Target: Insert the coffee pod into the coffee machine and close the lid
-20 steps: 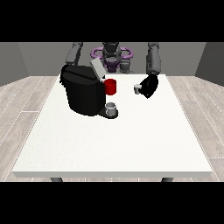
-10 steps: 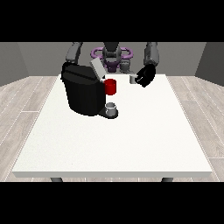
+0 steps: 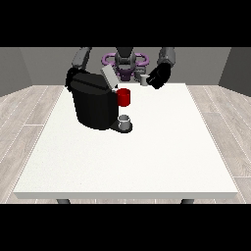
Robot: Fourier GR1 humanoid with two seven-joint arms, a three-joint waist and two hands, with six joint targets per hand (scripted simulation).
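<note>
A black coffee machine (image 3: pixel 93 104) stands on the white table (image 3: pixel 147 157) at the view's left, with its grey lid (image 3: pixel 108 76) raised and tilted back. A red holder (image 3: pixel 124 97) juts from its front, above a small grey cup (image 3: pixel 124 121) on the drip base. The hand at the view's right (image 3: pixel 159 77) hovers above the table's far edge, shut on a small pale coffee pod (image 3: pixel 144 80), to the right of the lid. The hand at the view's left (image 3: pixel 71 77) shows only partly behind the machine's top corner.
The robot's purple and grey torso (image 3: pixel 125 62) rises behind the table's far edge. Wooden floor (image 3: pixel 19 112) surrounds the table on both sides.
The hand at the view's right has risen and moved back and leftward with the pod, nearer the raised lid. The machine has stayed put, and the other hand has risen slightly.
</note>
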